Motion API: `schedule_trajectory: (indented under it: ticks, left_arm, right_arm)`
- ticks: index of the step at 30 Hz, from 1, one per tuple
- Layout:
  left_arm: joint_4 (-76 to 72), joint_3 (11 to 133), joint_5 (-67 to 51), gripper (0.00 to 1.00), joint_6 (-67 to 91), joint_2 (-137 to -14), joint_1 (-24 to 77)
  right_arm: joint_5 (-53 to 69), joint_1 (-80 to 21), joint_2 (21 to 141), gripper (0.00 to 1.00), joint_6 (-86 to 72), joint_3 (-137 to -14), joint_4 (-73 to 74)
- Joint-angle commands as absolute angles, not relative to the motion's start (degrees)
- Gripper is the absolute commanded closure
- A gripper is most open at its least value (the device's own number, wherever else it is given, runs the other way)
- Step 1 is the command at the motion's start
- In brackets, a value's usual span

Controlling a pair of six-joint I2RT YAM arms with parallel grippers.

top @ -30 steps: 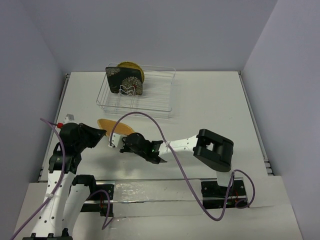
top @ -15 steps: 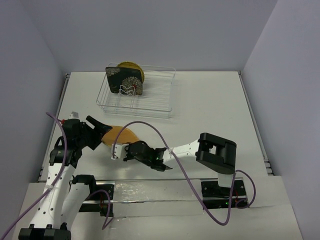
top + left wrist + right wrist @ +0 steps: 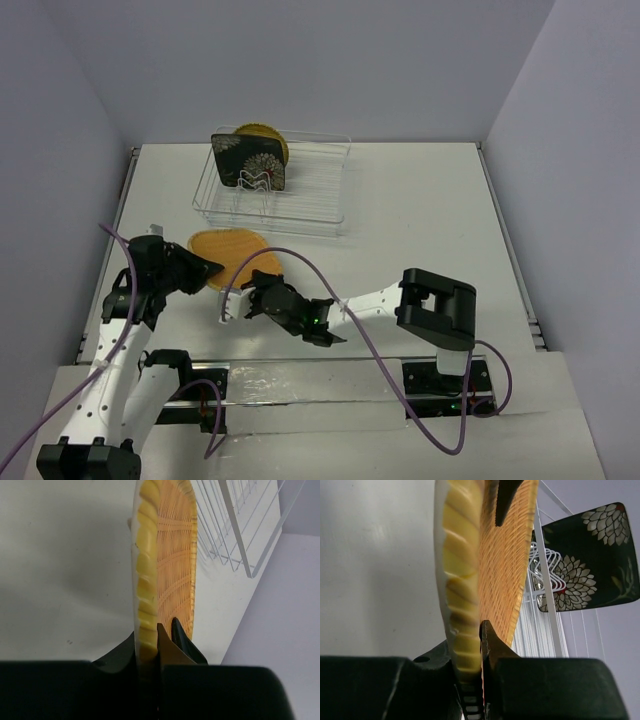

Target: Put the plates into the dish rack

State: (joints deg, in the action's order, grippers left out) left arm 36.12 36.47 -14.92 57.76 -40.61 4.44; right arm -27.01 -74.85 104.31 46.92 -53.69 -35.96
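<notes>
The tan bamboo plate [image 3: 228, 248] is held just above the table in front of the dish rack [image 3: 300, 195]. My left gripper [image 3: 207, 268] is shut on its left rim. My right gripper [image 3: 255, 287] is shut on its near right rim. In the left wrist view the plate [image 3: 175, 555] stands edge-on in my jaws [image 3: 159, 636], with the rack [image 3: 235, 525] beyond. The right wrist view shows the same plate [image 3: 507, 570] clamped in my gripper [image 3: 481, 630]. The black flowered plate [image 3: 252, 160] and the yellow plate [image 3: 268, 138] stand upright in the rack's left end.
The rack's right part [image 3: 320, 175] holds only bare wire prongs. Purple cables [image 3: 330, 275] loop over the table near the right arm. White walls [image 3: 90, 150] close in the table on the left, right and back.
The bamboo plate has tipped flatter and now shows more of its face from above. The right gripper has risen with its near rim.
</notes>
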Motion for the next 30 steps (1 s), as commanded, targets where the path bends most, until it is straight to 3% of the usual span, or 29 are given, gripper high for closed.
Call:
schedule_trajectory:
  ticks: [1,4,5,7,8,10,11,14,19,26,30]
  left_arm:
    - [32.2,38.8,-17.0,1.0,52.8,-41.5,4.6]
    - [31.6,39.9,-17.9,1.0,52.1,-42.4,4.6]
    - [31.7,40.3,-18.1,0.92,51.9,-42.8,4.6]
    - [32.1,41.4,-18.3,0.59,51.3,-43.9,4.6]
    - [32.6,42.3,-18.5,0.34,50.8,-44.2,4.6]
    - [33.5,44.4,-17.8,0.11,49.8,-44.2,4.6]
    - [34.3,46.5,-17.1,0.06,49.1,-44.1,4.6]
    - [35.1,51.4,-13.4,0.01,47.9,-43.7,4.6]
    - [31.1,53.9,-14.8,0.04,48.1,-45.0,4.6]
    - [28.1,52.0,-21.4,0.09,48.5,-48.6,5.3]
    - [28.3,52.2,-21.6,0.23,48.6,-48.5,6.2]
  right_arm:
    - [-27.2,-74.5,100.2,1.0,44.2,-55.2,-49.4]
    - [-26.8,-74.4,99.8,1.0,44.3,-55.3,-49.3]
    - [-26.7,-74.4,99.8,1.0,44.4,-55.4,-49.0]
    - [-26.4,-74.3,99.2,1.0,44.9,-55.7,-48.1]
    - [-25.7,-74.1,98.5,1.0,45.1,-55.7,-46.9]
    - [-22.9,-73.1,96.2,1.0,44.4,-55.6,-42.7]
    - [-20.5,-72.1,94.1,1.0,43.2,-55.6,-39.4]
    - [-14.9,-70.0,88.3,1.0,40.4,-56.1,-31.5]
    - [-7.9,-69.1,82.9,1.0,42.2,-56.2,-24.8]
    - [-13.5,-69.1,87.1,1.0,50.7,-59.1,-25.5]
    - [-16.2,-68.7,90.9,1.0,53.1,-61.6,-28.2]
